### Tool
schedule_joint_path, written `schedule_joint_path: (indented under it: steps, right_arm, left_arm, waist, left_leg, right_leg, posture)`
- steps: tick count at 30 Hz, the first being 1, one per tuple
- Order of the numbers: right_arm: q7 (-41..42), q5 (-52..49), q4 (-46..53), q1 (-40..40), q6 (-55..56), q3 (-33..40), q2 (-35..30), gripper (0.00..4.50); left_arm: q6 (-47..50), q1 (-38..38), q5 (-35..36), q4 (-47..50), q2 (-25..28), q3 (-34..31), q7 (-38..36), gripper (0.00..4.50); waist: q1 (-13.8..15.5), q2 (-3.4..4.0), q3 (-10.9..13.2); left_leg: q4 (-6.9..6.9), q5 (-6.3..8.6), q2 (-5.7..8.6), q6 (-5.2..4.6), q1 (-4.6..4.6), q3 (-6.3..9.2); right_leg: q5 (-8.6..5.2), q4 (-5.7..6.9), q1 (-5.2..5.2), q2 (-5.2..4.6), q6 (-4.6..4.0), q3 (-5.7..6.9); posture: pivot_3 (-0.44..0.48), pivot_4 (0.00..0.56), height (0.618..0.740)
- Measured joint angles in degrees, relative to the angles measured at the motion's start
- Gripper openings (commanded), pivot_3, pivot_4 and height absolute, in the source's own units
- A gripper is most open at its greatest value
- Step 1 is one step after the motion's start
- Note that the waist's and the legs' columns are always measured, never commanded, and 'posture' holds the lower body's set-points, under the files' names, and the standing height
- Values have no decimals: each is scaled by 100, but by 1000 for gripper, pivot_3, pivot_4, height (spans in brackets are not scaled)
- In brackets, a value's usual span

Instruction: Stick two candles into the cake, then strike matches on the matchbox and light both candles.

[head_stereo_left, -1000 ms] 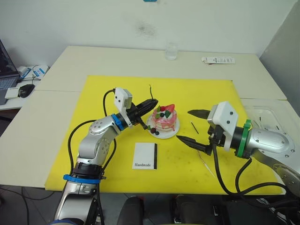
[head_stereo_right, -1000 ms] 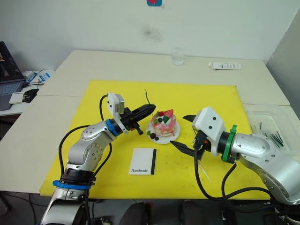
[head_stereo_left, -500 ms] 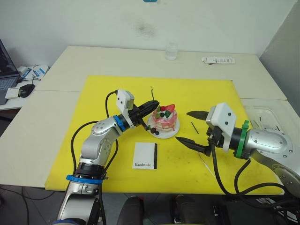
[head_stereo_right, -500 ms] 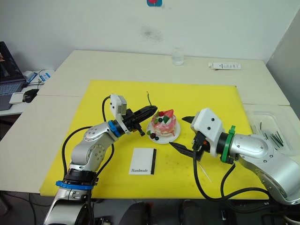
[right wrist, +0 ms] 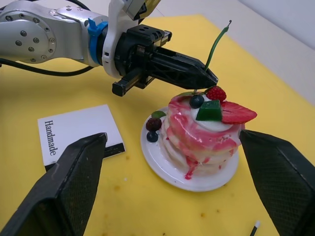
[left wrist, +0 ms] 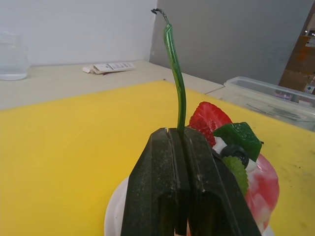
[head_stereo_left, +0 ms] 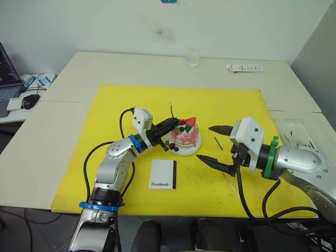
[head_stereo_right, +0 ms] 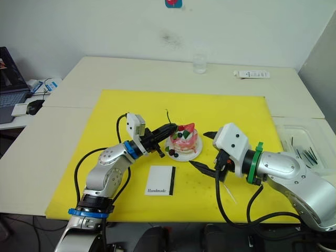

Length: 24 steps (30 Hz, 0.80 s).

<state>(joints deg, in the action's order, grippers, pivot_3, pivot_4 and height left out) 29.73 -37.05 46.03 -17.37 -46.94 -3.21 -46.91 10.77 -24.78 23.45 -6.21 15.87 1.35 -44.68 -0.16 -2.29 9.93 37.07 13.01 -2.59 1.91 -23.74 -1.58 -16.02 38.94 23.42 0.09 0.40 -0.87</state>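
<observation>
The pink layered cake [head_stereo_left: 185, 137] with strawberry and berries sits on a small white plate [head_stereo_left: 180, 151] in the middle of the yellow mat. My left gripper [head_stereo_left: 176, 123] is shut on a thin curved greenish candle [left wrist: 176, 83], which stands upright just beside the cake's upper left edge. On the cake's right, my right gripper [head_stereo_left: 205, 142] hovers open and holds nothing. The white matchbox [head_stereo_left: 163, 174] lies flat in front of the cake. One short black match [head_stereo_left: 217, 143] lies to the right of the plate. A pale second candle [head_stereo_left: 230, 185] lies under the right arm.
The yellow mat [head_stereo_left: 115, 105] covers the table's centre. At the back stand a clear glass [head_stereo_left: 192, 58] and a white remote-like bar [head_stereo_left: 244, 67]. A clear plastic box [head_stereo_right: 303, 148] with dark sticks is at the right; a mouse [head_stereo_left: 29, 100] lies far left.
My left gripper has carried the candle lower and closer to the cake's top edge. The right gripper has stayed open in nearly the same place.
</observation>
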Motion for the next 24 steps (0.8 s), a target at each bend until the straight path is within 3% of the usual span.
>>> schedule_joint_path:
  steps: [6,15,19,21,24]
  right_arm:
    - [7,38,0,10,1,1,5,4467]
    - [7,65,0,9,2,0,61,4500]
    - [7,93,0,12,2,1,76,4500]
    - [4,110,0,22,2,3,101,4500]
    - [-2,153,0,45,2,6,139,4500]
  left_arm:
    - [18,42,13,-15,-32,-27,27,0]
    - [400,44,147,10,-7,-193,47,2677]
    - [533,90,168,217,29,-259,100,4106]
    - [625,145,186,341,59,-319,160,4457]
    - [670,171,230,500,121,-397,197,4457]
  waist:
    - [0,0,-1]
    - [-1,0,-1]
    - [-1,0,-1]
    - [-3,0,-1]
    - [-3,0,-1]
  left_leg:
    - [0,0,0,0,3,0]
    - [1,0,0,0,3,0]
    - [1,0,0,0,2,1]
    - [1,0,-2,0,2,1]
    - [0,0,-2,0,3,3]
  right_leg:
    - [1,1,-2,0,2,0]
    - [2,1,-2,0,3,-1]
    - [2,1,-2,0,3,0]
    - [2,1,-2,0,3,0]
    - [2,2,-2,0,2,2]
  posture:
    - [0,150,740]
    - [0,150,740]
    - [0,150,740]
    - [0,150,740]
    - [0,150,740]
